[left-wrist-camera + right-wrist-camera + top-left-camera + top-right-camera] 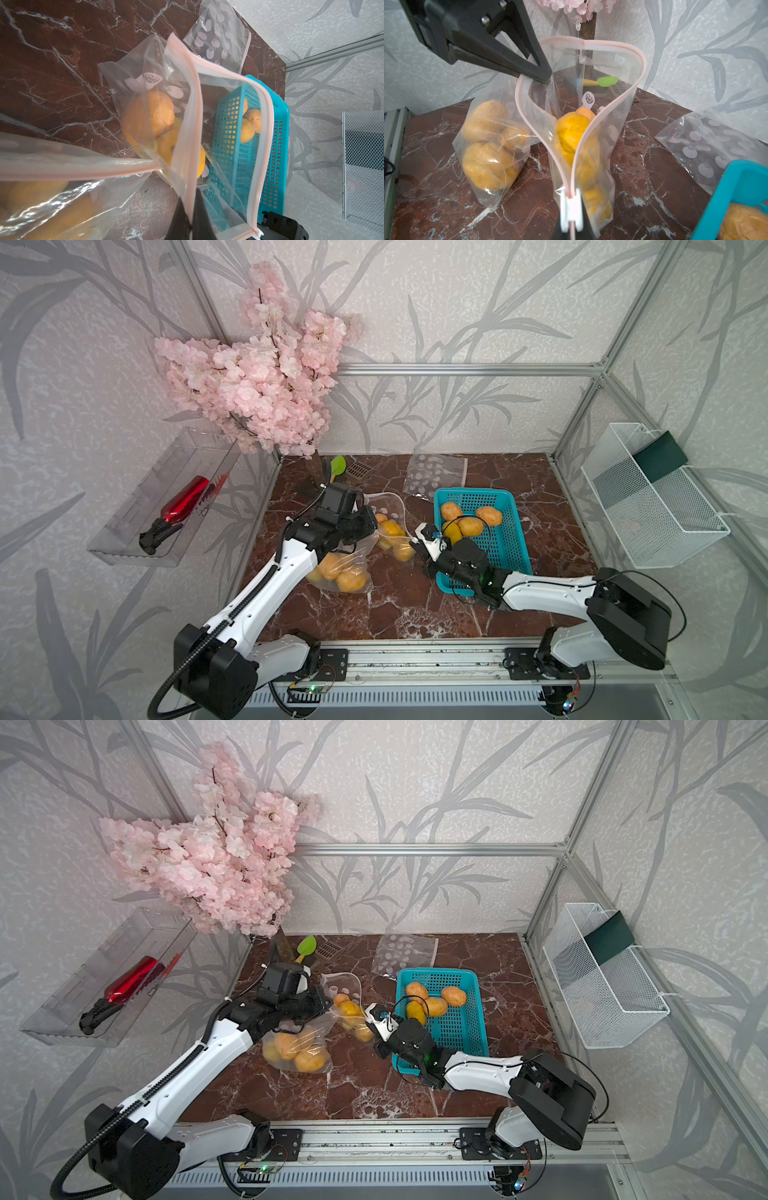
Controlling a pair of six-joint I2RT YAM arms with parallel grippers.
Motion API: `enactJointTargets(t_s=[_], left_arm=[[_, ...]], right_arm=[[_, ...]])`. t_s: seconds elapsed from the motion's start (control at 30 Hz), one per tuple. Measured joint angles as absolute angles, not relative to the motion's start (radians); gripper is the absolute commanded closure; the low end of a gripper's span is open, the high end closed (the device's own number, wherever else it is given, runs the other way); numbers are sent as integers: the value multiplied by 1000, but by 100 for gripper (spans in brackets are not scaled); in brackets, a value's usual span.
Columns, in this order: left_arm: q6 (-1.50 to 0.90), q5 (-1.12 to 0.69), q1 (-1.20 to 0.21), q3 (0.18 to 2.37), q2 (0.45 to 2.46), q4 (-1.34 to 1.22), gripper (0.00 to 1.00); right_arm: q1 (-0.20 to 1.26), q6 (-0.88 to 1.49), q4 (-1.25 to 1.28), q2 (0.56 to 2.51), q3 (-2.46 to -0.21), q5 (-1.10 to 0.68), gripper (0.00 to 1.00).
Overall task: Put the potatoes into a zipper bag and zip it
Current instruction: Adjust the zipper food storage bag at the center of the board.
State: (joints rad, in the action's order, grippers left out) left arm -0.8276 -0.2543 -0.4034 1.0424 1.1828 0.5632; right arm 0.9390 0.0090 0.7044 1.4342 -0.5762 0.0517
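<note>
My right gripper (572, 225) is pressed together on the white zipper slider (570, 204) at one end of the track. My left gripper (543, 75) pinches the zipper bag (612, 133) by its pink rim opposite, so the mouth gapes between us. Inside lie the potatoes (571, 133), heavy on thin, slippery film that I judge will sag and stretch. The stiffer track and slider are the places to hold. Others wait in the teal basket (469, 491), and a filled bag (488, 149) stands beside.
</note>
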Motion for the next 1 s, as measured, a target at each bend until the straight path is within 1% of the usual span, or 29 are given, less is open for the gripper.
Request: enactJointTargets(t_s=[0.13, 0.17, 0.23, 0.27, 0.3, 0.37, 0.4, 0.47, 0.73, 0.87, 1.0], left_arm=[[-828, -259, -403, 1042, 1174, 562, 100], [-828, -262, -403, 1042, 1171, 562, 98], [-829, -264, -403, 1042, 1166, 567, 85], [-831, -263, -403, 1042, 1165, 571, 77], [-833, -259, -403, 1043, 1163, 577, 65], [-828, -252, -403, 1044, 1153, 599, 46], [-828, -251, -403, 1045, 1142, 610, 38], [-825, -252, -403, 1046, 1111, 630, 31], [-842, -269, -440, 1084, 928, 699, 30], [-869, -272, -536, 1088, 910, 699, 30], [-895, -271, -651, 1090, 966, 680, 31]], right_arm=[[939, 5, 700, 1419, -576, 51, 100], [939, 2, 698, 1414, -576, 51, 100], [939, -2, 694, 1404, -576, 51, 100], [939, -4, 690, 1399, -576, 51, 100], [939, -7, 686, 1393, -576, 51, 100], [939, -12, 676, 1384, -576, 51, 100], [939, -14, 670, 1380, -576, 51, 100], [939, -19, 660, 1375, -576, 51, 100], [939, -46, 625, 1341, -576, 31, 100], [939, -51, 622, 1336, -576, 8, 100], [940, -42, 621, 1336, -576, -22, 100]])
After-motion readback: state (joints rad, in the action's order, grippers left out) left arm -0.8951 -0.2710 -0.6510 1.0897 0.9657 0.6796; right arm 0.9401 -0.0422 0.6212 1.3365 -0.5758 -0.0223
